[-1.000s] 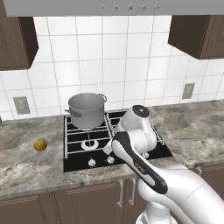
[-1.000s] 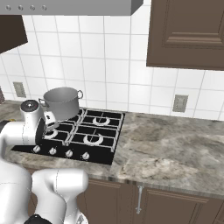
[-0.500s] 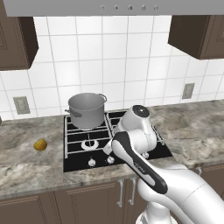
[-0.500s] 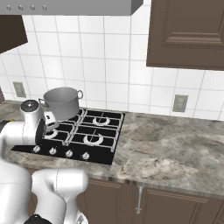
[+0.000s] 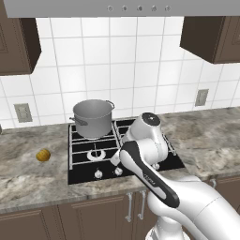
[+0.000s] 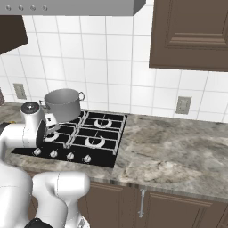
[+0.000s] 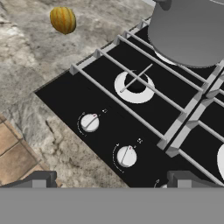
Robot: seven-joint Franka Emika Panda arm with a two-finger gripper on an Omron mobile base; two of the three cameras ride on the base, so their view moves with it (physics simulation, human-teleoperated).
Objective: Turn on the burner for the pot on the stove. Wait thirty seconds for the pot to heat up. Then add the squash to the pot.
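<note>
While the big white robot arm bends low over the black glass stove (image 5: 123, 154), the left base view shows the tall grey metal pot (image 5: 93, 117) standing on the back burner at about ten o'clock on the cooktop. The small yellow-orange squash (image 5: 43, 155) lies alone on the grey stone counter (image 5: 33, 171), well off at nine o'clock, likely waiting until the pot is hot.

Seen from the right base view, the pot (image 6: 63, 104) stands at the far left corner of the stove (image 6: 100, 153), behind the arm. Four small silver knobs (image 6: 62, 154) run along the front edge, easy to reach.

Looking down from the hand view, the gripper (image 7: 110, 180) has its two dark tips spread wide apart with nothing between them. Two knobs lie just above them, near six o'clock. The pot (image 7: 188, 28) is at one o'clock and the squash (image 7: 63, 19) at eleven o'clock. I think the hand hovers here to wait for the pot to heat up, and no knob is touched now.
</note>
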